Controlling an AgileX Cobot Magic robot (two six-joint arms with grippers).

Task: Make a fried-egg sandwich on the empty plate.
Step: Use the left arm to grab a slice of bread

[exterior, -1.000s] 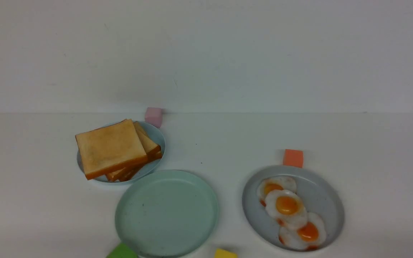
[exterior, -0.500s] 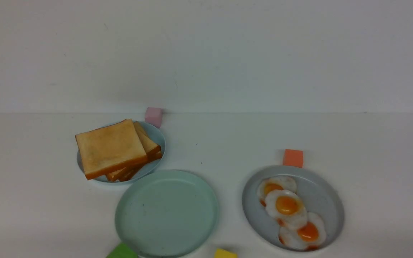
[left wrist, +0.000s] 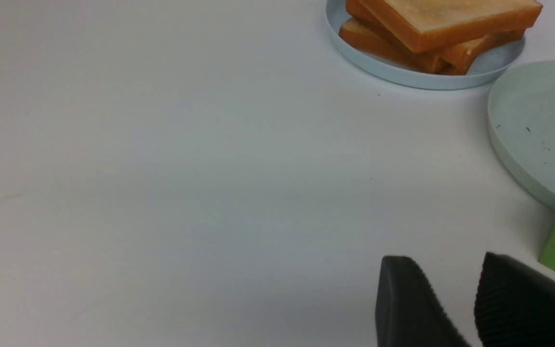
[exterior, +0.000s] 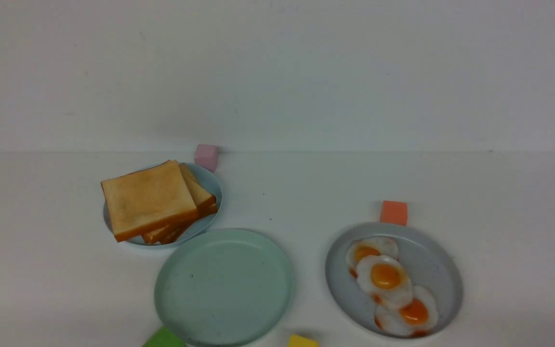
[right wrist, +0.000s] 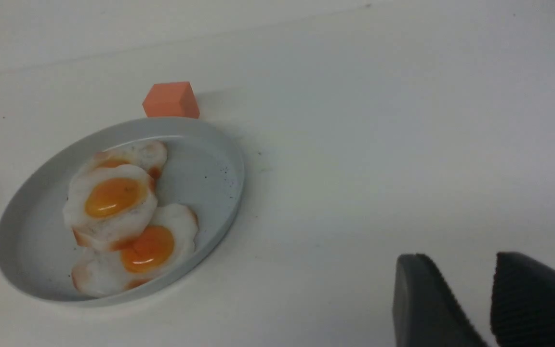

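Note:
The empty plate (exterior: 224, 286), pale mint green, lies near the front middle of the table with nothing on it; its edge also shows in the left wrist view (left wrist: 537, 130). A pile of toast slices (exterior: 154, 201) sits on a light-blue plate (exterior: 210, 183) behind it to the left. Three fried eggs (exterior: 386, 279) lie on a grey-blue plate (exterior: 443, 284) to the right. No fried-egg sandwich is in view. Neither arm shows in the front view. My left gripper (left wrist: 443, 270) hangs open over bare table, nothing between its fingers. My right gripper (right wrist: 458, 265) is open too, right of the egg plate (right wrist: 219, 159).
Small foam blocks stand around: a pink one (exterior: 206, 156) behind the toast, an orange one (exterior: 393, 212) behind the egg plate, a green one (exterior: 163, 338) and a yellow one (exterior: 302, 341) at the front edge. A white wall rises behind the table.

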